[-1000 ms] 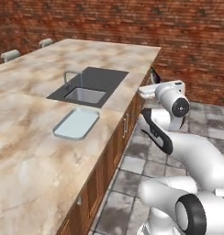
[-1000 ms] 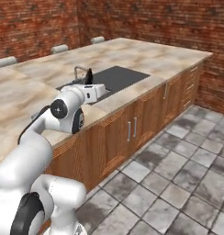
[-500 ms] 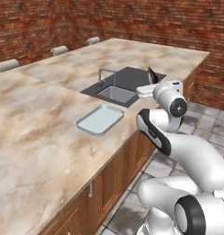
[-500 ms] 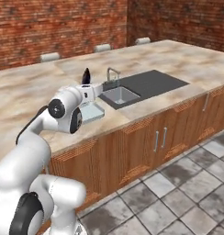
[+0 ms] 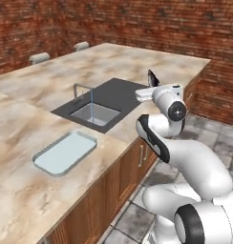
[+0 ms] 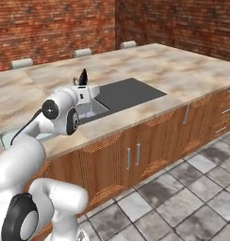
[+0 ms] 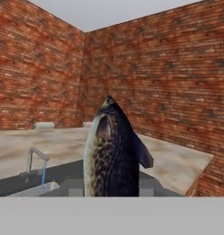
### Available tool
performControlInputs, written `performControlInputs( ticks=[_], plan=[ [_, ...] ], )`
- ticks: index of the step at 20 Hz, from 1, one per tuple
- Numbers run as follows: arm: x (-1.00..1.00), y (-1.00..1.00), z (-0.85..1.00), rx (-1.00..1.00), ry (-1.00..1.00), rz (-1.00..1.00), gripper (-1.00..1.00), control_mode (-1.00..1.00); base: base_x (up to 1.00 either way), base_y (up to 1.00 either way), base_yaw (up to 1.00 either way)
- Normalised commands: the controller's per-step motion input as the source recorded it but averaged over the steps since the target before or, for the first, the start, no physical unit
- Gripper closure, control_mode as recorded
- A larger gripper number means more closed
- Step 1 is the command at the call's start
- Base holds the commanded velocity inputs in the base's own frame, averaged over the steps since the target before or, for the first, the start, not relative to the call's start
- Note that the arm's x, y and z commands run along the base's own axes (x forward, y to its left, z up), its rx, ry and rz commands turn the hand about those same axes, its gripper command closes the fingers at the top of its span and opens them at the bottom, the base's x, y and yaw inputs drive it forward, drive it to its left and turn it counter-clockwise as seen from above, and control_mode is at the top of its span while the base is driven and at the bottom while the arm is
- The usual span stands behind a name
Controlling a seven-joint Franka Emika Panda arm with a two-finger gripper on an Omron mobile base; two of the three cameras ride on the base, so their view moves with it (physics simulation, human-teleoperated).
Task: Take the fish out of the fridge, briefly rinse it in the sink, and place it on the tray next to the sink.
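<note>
The big counter [image 5: 51, 95] runs from near left to far right, with brick walls behind it. The dark sink [image 5: 97, 114] sits in the middle of it, close to the near edge. A thin tap [image 5: 82, 90] stands at its left side, and I think a thin blue line of water is falling from it into the basin. The pale tray [image 5: 66, 152] lies flat on the counter, just left of the sink and a bit nearer to me. Nothing is on it yet.

My gripper [image 5: 146, 93] is up in the air to the right of the basin, just in front of the counter's near edge. It is pinching the fish [image 7: 111, 151], which stands straight up, its dark tip poking above my hand.

I think the next job is to bring the fish left, under the water. What could go wrong? The fish looks smooth and I only hold its bottom end, so it could slip out if I swing fast. It could land on the floor, because I am close to the counter edge. I could also bump the tap if I come in too low.
</note>
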Motion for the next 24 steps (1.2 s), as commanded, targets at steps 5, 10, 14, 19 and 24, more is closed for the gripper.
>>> performControlInputs(
  ticks=[5, 10, 14, 19, 24],
  plan=[
    [0.00, 0.00, 0.00, 0.00, 0.00, 0.00, 1.00, 1.00, 0.87, -1.00, -0.11],
    [0.00, 0.00, 0.00, 0.00, 0.00, 0.00, 1.00, 1.00, 0.64, -1.00, -0.17],
    [0.00, 0.00, 0.00, 0.00, 0.00, 0.00, 1.00, 1.00, 0.38, -1.00, -0.06],
    [0.00, 0.00, 0.00, 0.00, 0.00, 0.00, 1.00, 1.00, -0.21, -0.55, 0.47],
    [0.00, 0.00, 0.00, 0.00, 0.00, 0.00, 1.00, 1.00, -0.37, -0.15, 0.64]
  ],
)
